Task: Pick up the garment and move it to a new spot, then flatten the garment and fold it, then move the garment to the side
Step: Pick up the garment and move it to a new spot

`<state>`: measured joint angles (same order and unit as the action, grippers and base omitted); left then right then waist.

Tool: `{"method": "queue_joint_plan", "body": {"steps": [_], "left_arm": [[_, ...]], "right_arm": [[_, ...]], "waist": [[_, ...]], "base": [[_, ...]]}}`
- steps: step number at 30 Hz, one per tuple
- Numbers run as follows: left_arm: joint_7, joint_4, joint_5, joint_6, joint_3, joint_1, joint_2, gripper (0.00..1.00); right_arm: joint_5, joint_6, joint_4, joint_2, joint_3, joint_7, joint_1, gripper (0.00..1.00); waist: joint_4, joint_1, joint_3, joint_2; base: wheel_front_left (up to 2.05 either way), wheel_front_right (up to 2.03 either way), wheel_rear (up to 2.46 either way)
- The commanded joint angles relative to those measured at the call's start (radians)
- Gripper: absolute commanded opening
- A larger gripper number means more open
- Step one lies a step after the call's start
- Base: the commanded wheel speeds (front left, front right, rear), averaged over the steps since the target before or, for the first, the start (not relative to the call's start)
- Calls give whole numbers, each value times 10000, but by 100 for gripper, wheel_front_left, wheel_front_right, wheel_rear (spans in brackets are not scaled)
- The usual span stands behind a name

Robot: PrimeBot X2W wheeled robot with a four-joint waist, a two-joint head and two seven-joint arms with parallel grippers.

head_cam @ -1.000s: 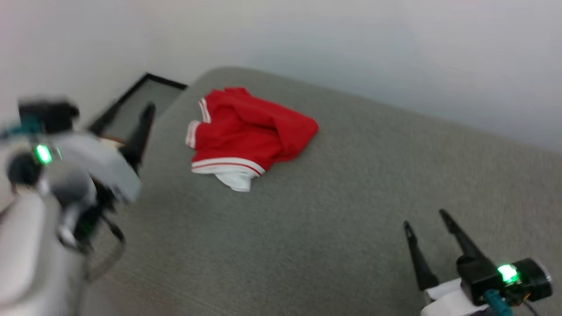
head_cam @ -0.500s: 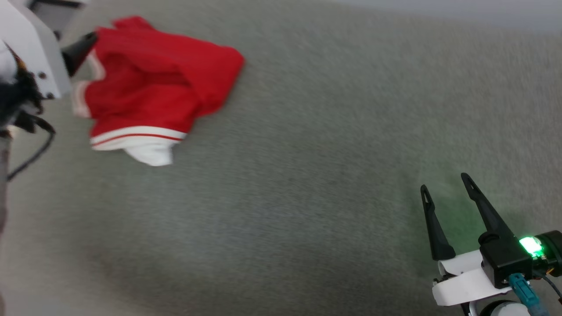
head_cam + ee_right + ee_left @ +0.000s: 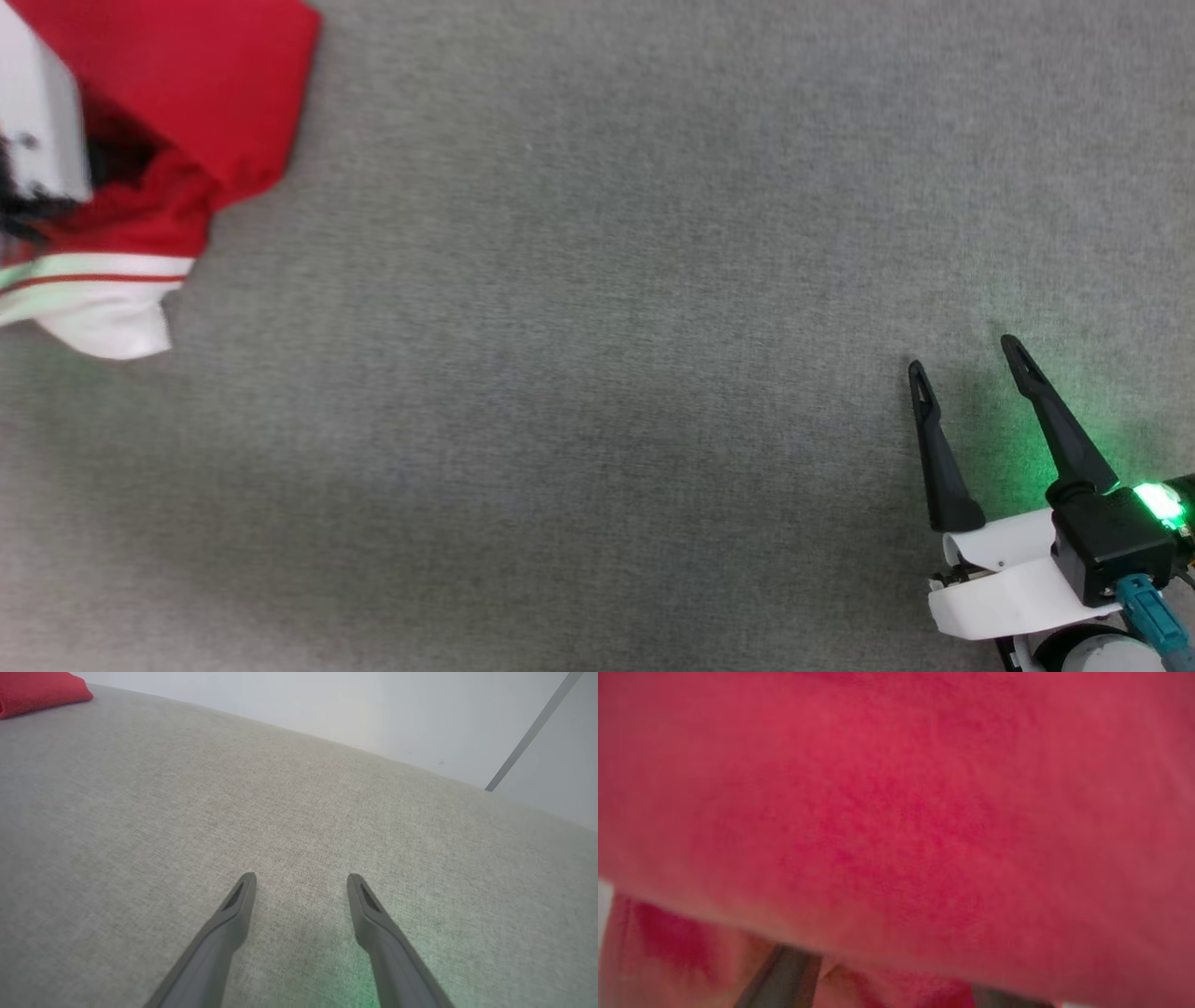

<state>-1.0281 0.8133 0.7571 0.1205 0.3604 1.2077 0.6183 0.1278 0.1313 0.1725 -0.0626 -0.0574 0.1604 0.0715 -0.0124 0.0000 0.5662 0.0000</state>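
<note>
The garment (image 3: 187, 84), a crumpled red jersey with white-and-red striped trim and a white piece at its lower edge, lies at the top left of the head view on a grey fabric surface (image 3: 597, 373). The pale housing of my left wrist (image 3: 33, 112) sits over its left part. In the left wrist view red cloth (image 3: 896, 812) is pressed close, and the two dark fingers (image 3: 784, 975) stand wide apart with their tips buried in it. My right gripper (image 3: 963, 354) is open and empty at the lower right, far from the garment (image 3: 37, 690).
The grey upholstered surface runs across the whole head view. In the right wrist view its far edge meets a pale wall (image 3: 327, 709), with a thin grey strip (image 3: 532, 732) slanting at the top right.
The head camera has swung down and right, shifting the garment to the picture's top left. My left arm has come from beside the garment onto it. The right gripper stays open.
</note>
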Motion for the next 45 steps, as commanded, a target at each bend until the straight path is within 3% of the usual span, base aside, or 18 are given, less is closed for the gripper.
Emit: {"method": "queue_joint_plan", "body": {"steps": [1, 7, 8, 9, 14, 23, 37, 45], "left_arm": [[-137, 383, -89, -167, 212, -201, -193, 100], [312, 1428, -245, -535, 382, -458, -650, 100], [375, 1605, -214, -544, 386, -516, -746, 63], [522, 1728, -200, -531, 371, -508, -792, 0], [1502, 1830, -305, -522, 200, -76, -639, 0], [3272, 1602, -994, -322, 474, 1195, -368, 0], [3738, 1306, -1305, 59, 1652, 1556, -1537, 0], [3571, 415, -773, 109, 2234, 635, -2179, 0]], "right_arm": [[-61, -10, 113, 22, -3, -38, 98, 100], [-205, -10, 328, 60, -93, -187, 227, 100], [-183, -10, 311, 68, -106, -198, 235, 100], [-207, -10, 276, 76, -129, -198, 246, 100], [-289, -10, -26, 94, -224, -102, 314, 100], [-664, -10, -1197, 127, -421, 260, 231, 100], [-1399, -10, -2396, 124, -149, 616, -463, 100], [-876, -10, -2721, 124, 989, 783, -599, 100]], "waist": [[-381, 0, 547, 0], [-320, 0, 687, 0], [-297, 0, 651, 0], [-274, 0, 592, 0], [-210, 0, 48, 0], [-48, 0, -2173, 0], [-77, 0, -4970, 0], [-1246, 0, -5404, 0]], "base": [[0, 0, 0], [0, 0, 0], [0, 0, 0], [0, 0, 0], [0, 0, 0], [0, 0, 0], [0, 0, 0], [0, 0, 0]]}}
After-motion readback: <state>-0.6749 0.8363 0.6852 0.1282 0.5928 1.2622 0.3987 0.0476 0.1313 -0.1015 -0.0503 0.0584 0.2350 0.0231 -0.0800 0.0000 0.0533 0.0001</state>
